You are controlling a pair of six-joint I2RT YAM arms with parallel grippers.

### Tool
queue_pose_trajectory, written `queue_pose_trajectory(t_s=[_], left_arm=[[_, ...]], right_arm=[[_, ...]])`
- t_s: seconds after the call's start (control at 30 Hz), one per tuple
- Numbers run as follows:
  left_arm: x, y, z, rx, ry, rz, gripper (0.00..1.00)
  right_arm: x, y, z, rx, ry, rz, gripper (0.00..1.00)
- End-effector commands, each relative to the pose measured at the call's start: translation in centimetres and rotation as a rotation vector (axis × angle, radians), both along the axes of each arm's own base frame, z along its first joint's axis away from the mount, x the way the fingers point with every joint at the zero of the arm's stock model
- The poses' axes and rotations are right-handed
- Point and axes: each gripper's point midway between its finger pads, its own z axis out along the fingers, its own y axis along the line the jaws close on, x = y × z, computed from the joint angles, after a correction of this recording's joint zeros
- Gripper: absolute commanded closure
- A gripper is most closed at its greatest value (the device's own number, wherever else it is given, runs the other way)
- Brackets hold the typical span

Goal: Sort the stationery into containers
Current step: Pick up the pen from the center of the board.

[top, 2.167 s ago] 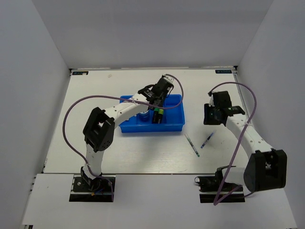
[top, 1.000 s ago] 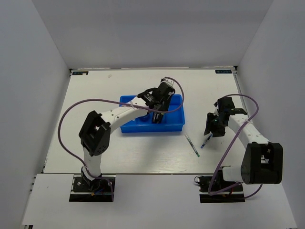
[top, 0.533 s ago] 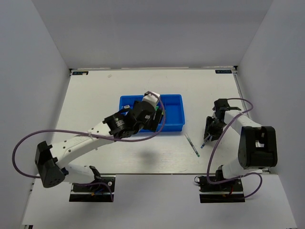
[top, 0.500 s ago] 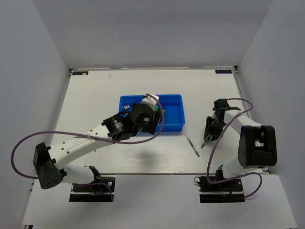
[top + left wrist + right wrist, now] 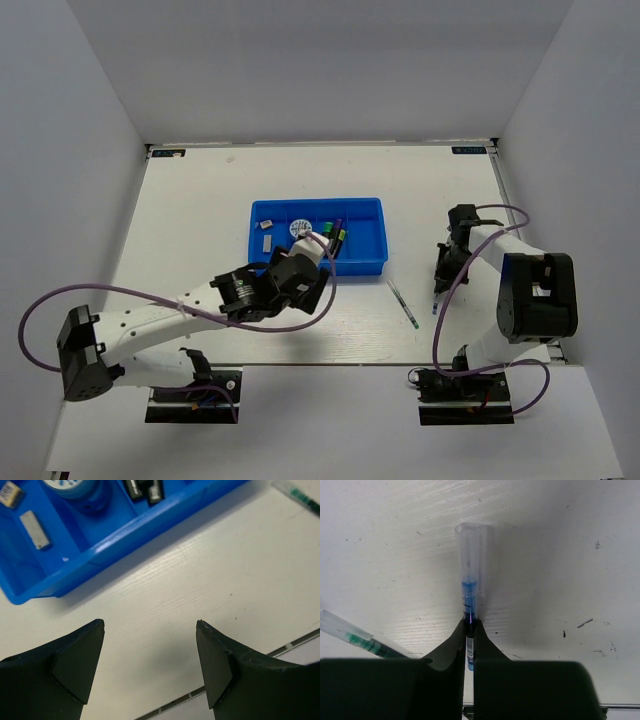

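The blue tray [image 5: 365, 240] holds a blue-white roll [image 5: 299, 228], a grey-white block [image 5: 267, 242] and black highlighters [image 5: 335, 236]. My left gripper [image 5: 318, 283] hangs open just in front of the tray's near wall [image 5: 150, 522], with nothing between its fingers [image 5: 80, 655]. In its view the roll [image 5: 75, 486] and the block [image 5: 35, 529] show at the top. My right gripper [image 5: 469, 630] is shut on a thin blue pen [image 5: 470, 580] that lies on the table right of the tray [image 5: 436, 298]. A green pen [image 5: 405, 303] lies left of it, apart.
The green pen's end [image 5: 355, 637] lies close to my right gripper's left finger. A small light item [image 5: 266, 222] sits in the tray's leftmost compartment. Grey walls close in the white table on three sides; purple cables loop beside both arms.
My left arm has pulled back from over the tray to its near side and its gripper has opened wide. My right gripper has come down and shut on the blue pen.
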Motion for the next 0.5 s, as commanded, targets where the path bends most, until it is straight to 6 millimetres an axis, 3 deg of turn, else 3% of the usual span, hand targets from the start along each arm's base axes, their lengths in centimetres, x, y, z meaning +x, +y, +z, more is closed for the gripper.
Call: queue_pose_trajectory(t_s=[0.0,0.13,0.23,0.27,0.37,0.4,0.47], left_arm=[[-0.6,-1.8,-0.4,-0.007,0.0,-0.034,0.16],[-0.9,-2.2,-0.7,-0.076,0.011,-0.011,0.16],[-1.3,-2.4,-1.3,-0.127,0.032,0.011,0.16],[-1.5,-2.1,-2.1,-0.124,0.046,0.013,0.16],[-1.9,-2.9,-2.9,-0.157,0.075,0.021,0.16],[-2.0,-3.1,-3.2,-0.158,0.084,0.026,0.16],[-2.3,-4.0,-3.4,-0.171,0.1,0.025,0.16]], right_arm=[[1.2,-0.6,-0.1,-0.028,-0.053,0.01,1.0],[3.4,0.7,3.1,0.033,-0.233,0.119,1.0],[5.8,2.9,8.2,0.125,-0.456,0.287,1.0],[6.1,5.3,10.2,0.254,-0.508,0.356,1.0],[7.1,9.3,14.8,0.441,-0.621,0.483,1.0],[7.8,9.9,14.8,0.472,-0.623,0.492,1.0],[8.9,12.2,17.0,0.558,-0.668,0.526,1.0]])
